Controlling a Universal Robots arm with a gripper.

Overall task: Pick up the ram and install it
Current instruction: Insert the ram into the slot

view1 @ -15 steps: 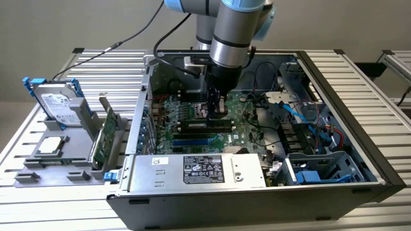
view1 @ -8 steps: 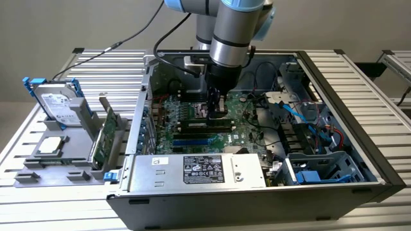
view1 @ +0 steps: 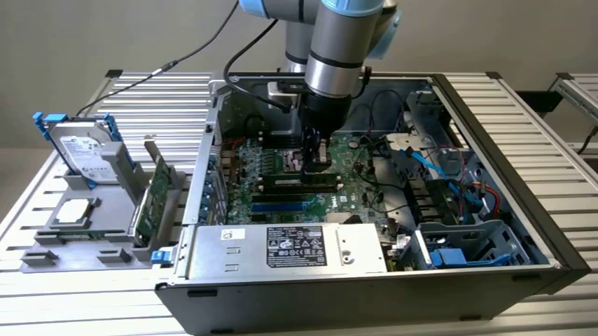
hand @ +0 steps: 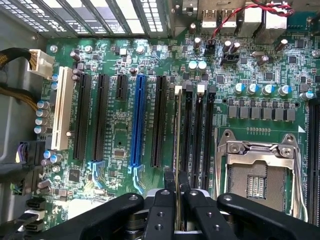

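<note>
Case (view1: 374,304) lies open on the slatted table (view1: 523,98). Inside it: motherboard (view1: 271,164), power supply (view1: 299,246) along the near edge, and a drive cage (view1: 467,241) with blue parts and cables at the exterior view's right.

Grey tray (view1: 56,241) sits beside the case at the exterior view's left. It holds a hard drive (view1: 86,150) upright, a square chip (view1: 75,210) lying flat, and a green card (view1: 154,192) on edge.

Arm (view1: 335,49) drops straight down into the case, wrist vertical. Gripper (view1: 318,164) is low over the black memory slots.

In the wrist view the gripper (hand: 178,202) has its fingers (hand: 162,210) pinching the ram (hand: 177,140). The ram is seen edge-on, in line with the memory slot nearest the blue slot (hand: 138,120), with the open socket (hand: 260,170) on the far side. Cannot tell whether it is seated.
</note>
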